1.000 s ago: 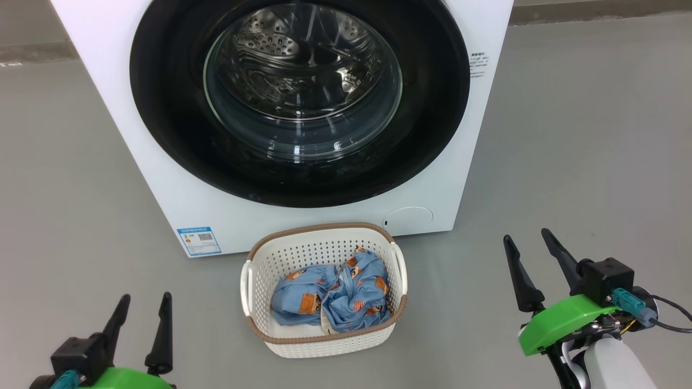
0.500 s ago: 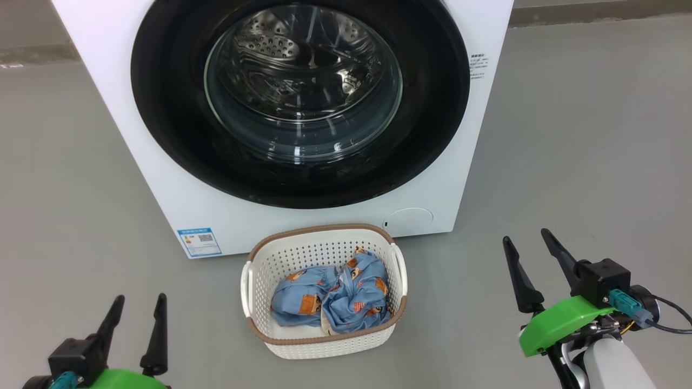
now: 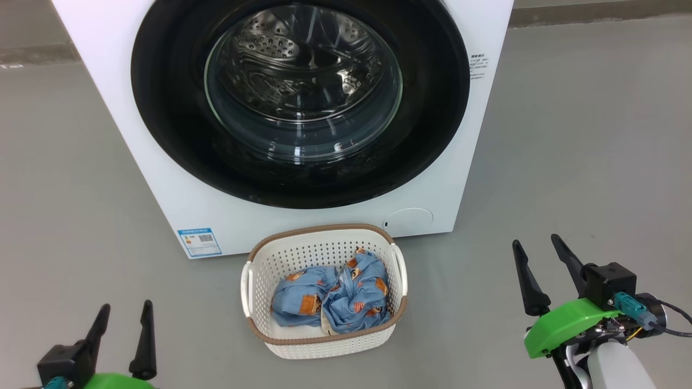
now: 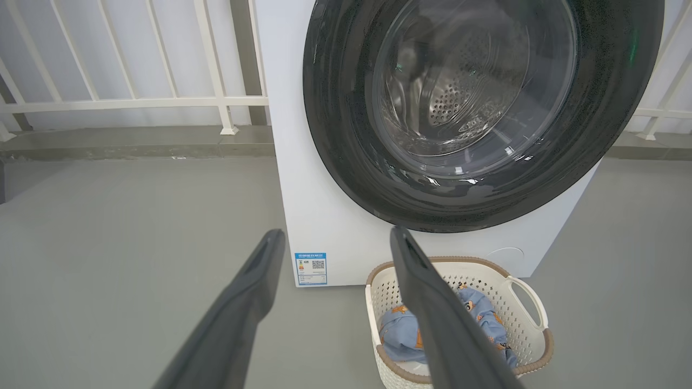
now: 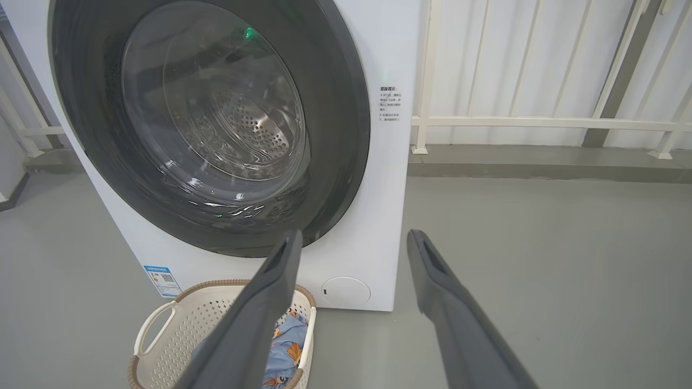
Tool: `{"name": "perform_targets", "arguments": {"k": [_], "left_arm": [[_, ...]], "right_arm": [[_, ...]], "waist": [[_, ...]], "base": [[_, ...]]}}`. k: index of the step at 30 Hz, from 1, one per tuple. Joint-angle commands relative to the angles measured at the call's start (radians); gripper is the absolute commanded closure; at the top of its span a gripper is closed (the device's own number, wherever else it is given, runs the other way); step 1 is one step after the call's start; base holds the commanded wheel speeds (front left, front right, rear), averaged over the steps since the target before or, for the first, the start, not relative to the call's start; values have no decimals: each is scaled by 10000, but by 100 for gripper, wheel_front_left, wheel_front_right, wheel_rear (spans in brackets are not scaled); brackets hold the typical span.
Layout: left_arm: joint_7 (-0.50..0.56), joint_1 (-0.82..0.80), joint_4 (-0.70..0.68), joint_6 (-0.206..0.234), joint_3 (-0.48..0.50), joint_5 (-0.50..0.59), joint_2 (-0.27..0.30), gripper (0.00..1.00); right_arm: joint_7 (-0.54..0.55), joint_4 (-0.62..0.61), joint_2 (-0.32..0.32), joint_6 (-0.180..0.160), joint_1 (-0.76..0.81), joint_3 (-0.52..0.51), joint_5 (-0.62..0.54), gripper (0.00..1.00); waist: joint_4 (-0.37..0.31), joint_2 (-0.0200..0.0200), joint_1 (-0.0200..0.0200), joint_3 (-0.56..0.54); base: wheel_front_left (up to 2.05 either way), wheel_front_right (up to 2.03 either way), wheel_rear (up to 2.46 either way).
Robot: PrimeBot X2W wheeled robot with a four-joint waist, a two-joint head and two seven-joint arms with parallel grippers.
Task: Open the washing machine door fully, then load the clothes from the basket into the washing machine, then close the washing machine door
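The white washing machine (image 3: 162,178) stands ahead with its round black-ringed glass door (image 3: 162,124) flush against the front. On the floor before it sits the cream basket (image 3: 324,346), holding the crumpled light blue clothes (image 3: 332,297). My left gripper (image 3: 124,306) is low at the left of the basket, open and empty. My right gripper (image 3: 538,242) stands open and empty on the basket's right, well apart from it. The left wrist view shows the door (image 4: 335,108) and basket (image 4: 519,286); the right wrist view shows the door (image 5: 346,108) and basket (image 5: 162,319).
Grey floor surrounds the machine on both sides. A white railing (image 4: 135,101) on a low concrete kerb runs behind it, seen also as the railing (image 5: 540,121) on the other side. A blue sticker (image 3: 199,241) marks the machine's lower left corner.
My left gripper has sunk lower and drifted left in the head view. My right gripper has moved slightly down and to the right. Door, basket and clothes are unmoved.
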Motion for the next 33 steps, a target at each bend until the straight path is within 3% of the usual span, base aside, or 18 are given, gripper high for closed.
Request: {"name": "perform_targets", "arguments": {"k": [1,15,33], "left_arm": [[-93,-538,-139,67,410,93,187,0],[-93,-635,-37,13,862,120,-13,0],[-93,-703,212,-29,664,270,44,0]], "right_arm": [[-120,-183,30,16,-452,179,-78,0],[-120,-127,143,16,-498,89,-218,0],[-120,-215,180,16,-441,9,-289,0]], "waist": [[5,-1,-1,1],[2,-1,-1,9],[37,-1,-1,38]], "base": [[0,0,0],[0,0,0],[7,7,-13]]}}
